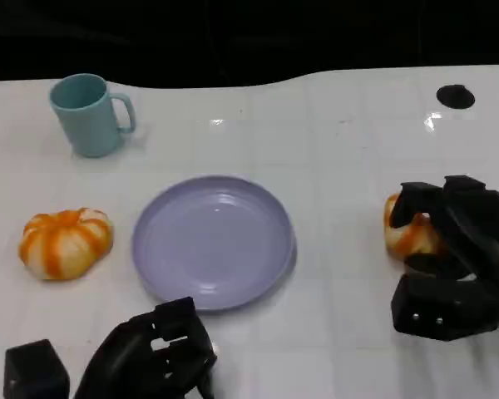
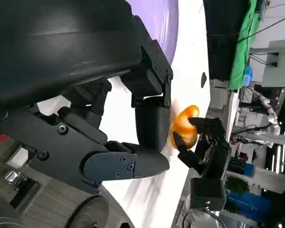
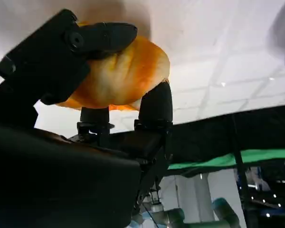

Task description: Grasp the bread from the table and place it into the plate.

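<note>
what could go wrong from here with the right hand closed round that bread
The right hand holds the bread by a few fingers on its rounded sides, so it might slip out on the lift. The plate has a shallow rim; a bread dropped near the edge could roll off.

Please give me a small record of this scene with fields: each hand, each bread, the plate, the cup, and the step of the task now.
right hand: fingers closed around a bread, right side of table
held bread: orange and white, between the right hand's fingers
other bread: lying on the table, left of the plate, untouched
plate: lavender, middle of table, nothing in it
cup: teal mug, far left, upright
left hand: near edge, fingers curled, holding nothing
task step: bread grasped, not yet in the plate
</note>
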Robot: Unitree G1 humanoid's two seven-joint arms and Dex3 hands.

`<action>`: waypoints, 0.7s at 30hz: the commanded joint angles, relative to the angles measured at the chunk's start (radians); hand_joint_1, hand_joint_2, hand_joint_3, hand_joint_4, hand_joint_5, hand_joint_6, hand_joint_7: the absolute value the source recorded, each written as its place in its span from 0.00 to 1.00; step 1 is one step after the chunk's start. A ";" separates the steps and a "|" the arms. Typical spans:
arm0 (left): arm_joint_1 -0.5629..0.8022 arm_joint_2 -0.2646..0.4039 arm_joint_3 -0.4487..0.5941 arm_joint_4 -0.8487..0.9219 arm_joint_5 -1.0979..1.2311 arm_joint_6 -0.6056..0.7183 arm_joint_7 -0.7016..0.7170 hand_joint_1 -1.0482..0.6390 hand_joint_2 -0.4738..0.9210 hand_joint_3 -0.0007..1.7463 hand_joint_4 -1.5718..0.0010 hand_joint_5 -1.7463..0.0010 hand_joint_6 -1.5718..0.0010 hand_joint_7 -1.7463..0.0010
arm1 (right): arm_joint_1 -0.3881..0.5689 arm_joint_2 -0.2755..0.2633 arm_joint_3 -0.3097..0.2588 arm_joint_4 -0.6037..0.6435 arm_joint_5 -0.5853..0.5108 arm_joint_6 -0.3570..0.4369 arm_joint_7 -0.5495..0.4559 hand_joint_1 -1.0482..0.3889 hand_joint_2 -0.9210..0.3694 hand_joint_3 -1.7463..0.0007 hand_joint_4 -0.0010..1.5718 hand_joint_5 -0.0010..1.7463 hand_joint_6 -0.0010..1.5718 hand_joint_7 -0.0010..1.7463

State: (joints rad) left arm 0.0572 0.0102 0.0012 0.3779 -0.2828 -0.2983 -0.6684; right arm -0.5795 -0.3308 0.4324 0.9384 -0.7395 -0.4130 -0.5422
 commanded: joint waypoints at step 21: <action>0.009 0.011 0.005 0.004 -0.003 -0.012 0.002 0.28 0.83 0.36 0.50 0.00 0.52 0.19 | -0.048 0.189 0.025 -0.203 0.025 -0.140 0.033 0.69 0.53 0.22 0.63 1.00 0.50 0.96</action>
State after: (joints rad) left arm 0.0578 0.0093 0.0008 0.3790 -0.2824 -0.2971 -0.6684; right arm -0.5888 -0.1589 0.4497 0.7255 -0.7124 -0.5564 -0.5180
